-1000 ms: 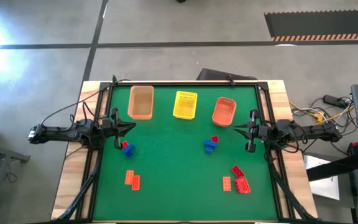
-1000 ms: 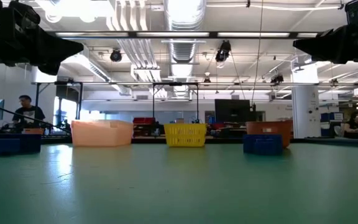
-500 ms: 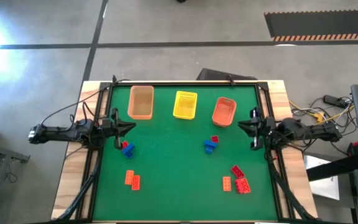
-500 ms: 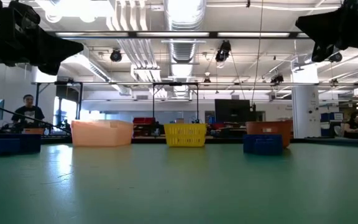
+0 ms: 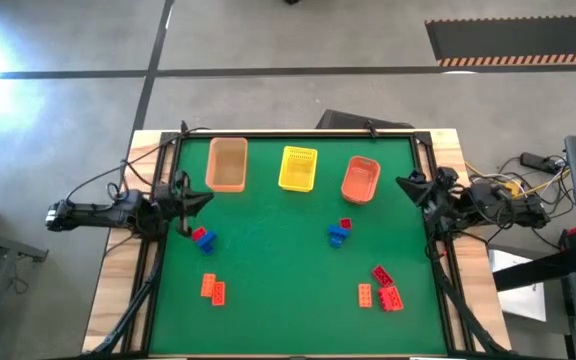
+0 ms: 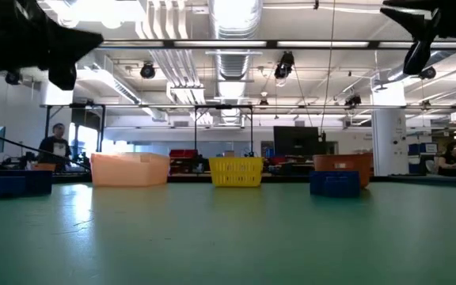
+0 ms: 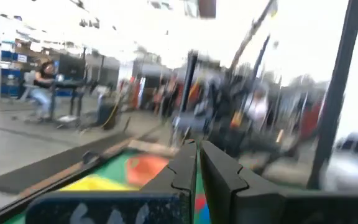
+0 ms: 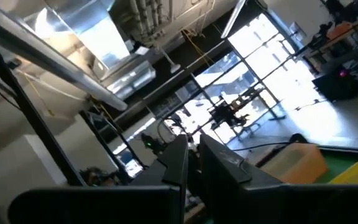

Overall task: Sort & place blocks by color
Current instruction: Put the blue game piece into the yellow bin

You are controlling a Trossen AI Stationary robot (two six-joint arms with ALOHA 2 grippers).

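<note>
Small studded blocks lie flat on the green table in four groups: a blue and a red one, two orange ones, a blue and a red one, and several red and orange ones. The low view shows the blue blocks. My left gripper hovers shut over the table's left side, just beyond the left blue block. My right gripper is shut and raised at the right edge, near the red-orange basket. Both wrist views show the shut fingers, the left gripper and the right gripper.
Three baskets stand in a row along the far edge: pale orange, yellow and red-orange. Bare green mat lies between the block groups. A person shows in the room behind the table.
My right gripper has risen and swung toward the table's far right corner, its fingers tipping upward. My left gripper has lifted slightly. No block has moved.
</note>
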